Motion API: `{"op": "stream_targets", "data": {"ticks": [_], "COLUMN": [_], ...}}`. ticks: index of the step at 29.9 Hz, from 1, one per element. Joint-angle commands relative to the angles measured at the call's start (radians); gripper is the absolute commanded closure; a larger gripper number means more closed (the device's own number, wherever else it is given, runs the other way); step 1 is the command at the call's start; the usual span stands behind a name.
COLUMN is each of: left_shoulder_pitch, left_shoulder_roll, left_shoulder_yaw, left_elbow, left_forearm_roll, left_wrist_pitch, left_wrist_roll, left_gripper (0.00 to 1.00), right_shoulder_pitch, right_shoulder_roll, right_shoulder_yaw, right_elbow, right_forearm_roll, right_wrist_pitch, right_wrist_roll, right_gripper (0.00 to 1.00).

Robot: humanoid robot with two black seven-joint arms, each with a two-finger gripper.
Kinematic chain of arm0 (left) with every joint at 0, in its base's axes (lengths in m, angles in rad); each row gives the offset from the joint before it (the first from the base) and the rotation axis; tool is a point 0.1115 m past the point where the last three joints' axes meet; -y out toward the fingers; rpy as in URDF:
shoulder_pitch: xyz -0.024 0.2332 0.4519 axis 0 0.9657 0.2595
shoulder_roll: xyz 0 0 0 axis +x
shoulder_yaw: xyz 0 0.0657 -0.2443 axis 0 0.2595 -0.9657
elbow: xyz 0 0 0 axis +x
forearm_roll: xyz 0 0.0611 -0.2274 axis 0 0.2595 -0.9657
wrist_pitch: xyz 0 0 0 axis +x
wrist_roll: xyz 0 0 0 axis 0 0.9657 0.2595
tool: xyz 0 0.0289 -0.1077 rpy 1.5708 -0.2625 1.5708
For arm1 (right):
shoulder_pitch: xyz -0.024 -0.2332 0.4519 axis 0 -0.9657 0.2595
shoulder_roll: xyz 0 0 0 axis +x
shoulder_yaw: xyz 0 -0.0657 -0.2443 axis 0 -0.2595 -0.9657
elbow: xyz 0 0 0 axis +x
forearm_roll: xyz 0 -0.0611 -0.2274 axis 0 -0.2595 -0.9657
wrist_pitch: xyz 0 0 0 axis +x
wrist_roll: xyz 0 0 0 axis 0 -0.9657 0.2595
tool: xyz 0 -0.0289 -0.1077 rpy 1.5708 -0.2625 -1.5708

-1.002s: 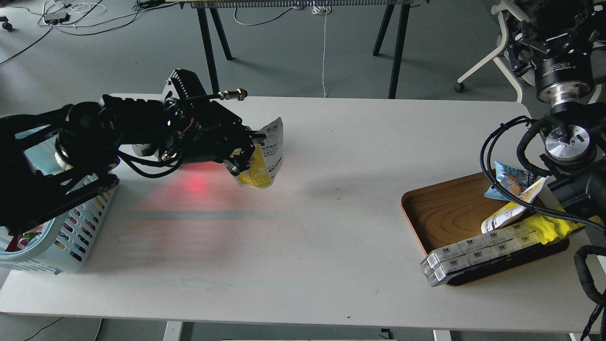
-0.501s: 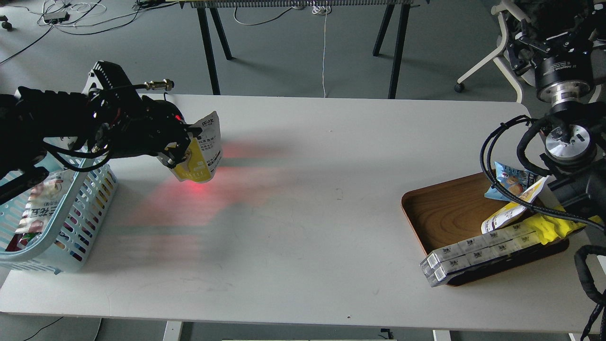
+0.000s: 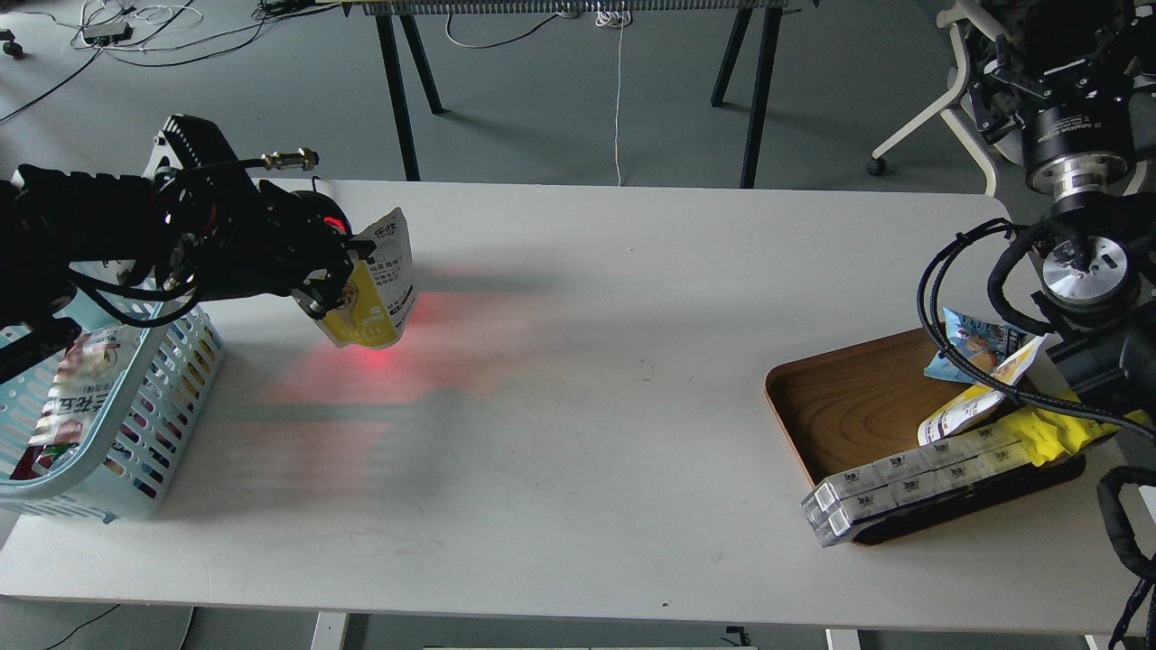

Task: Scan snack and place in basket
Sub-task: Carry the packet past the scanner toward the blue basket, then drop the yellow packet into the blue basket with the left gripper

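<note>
With the left jaws pinching the snack (image 3: pixel 375 293) above the counter (image 3: pixel 596 379), carry it on until the basket (image 3: pixel 135 442) lies directly beneath them, then release; the right arm's jaws are open and empty.

Basket (image 3: pixel 135 424) left (tray (image 3: pixel 840 397) right)

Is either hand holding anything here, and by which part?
The left hand holds the snack by its left side edge, clear of the table. The right hand holds nothing.
</note>
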Motion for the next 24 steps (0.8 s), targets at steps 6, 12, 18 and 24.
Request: {"op": "stream_targets", "data": {"ticks": [6, 12, 18, 24], "left_shoulder_pitch": [-0.001, -0.004, -0.014, -0.010], "left_shoulder_roll": [0.208, 0.359, 0.538, 0.695], "left_shoulder_yaw": [-0.005, -0.006, -0.006, 0.014], "left_elbow": [-0.123, -0.133, -0.187, -0.149], "left_forearm_roll": [0.000, 0.000, -0.040, -0.141], "left_wrist_pitch": [0.067, 0.145, 0.211, 0.254], "left_wrist_roll": [-0.028, -0.091, -0.145, -0.145], "left_gripper": [1.00, 1.00, 0.99, 1.00], "right_shoulder_pitch": [-0.002, -0.004, -0.001, 0.001], "right_shoulder_roll": [0.001, 0.001, 0.003, 0.001], "right_shoulder_yaw": [0.002, 0.002, 0.000, 0.000], "right_elbow": [-0.002, -0.002, -0.002, -0.002], "right_forearm_roll": [0.000, 0.000, 0.000, 0.000], "right_wrist_pitch": [0.000, 0.000, 0.000, 0.000], "right_wrist_roll": [0.002, 0.002, 0.002, 0.002], "right_gripper": [0.01, 0.01, 0.01, 0.01]}}
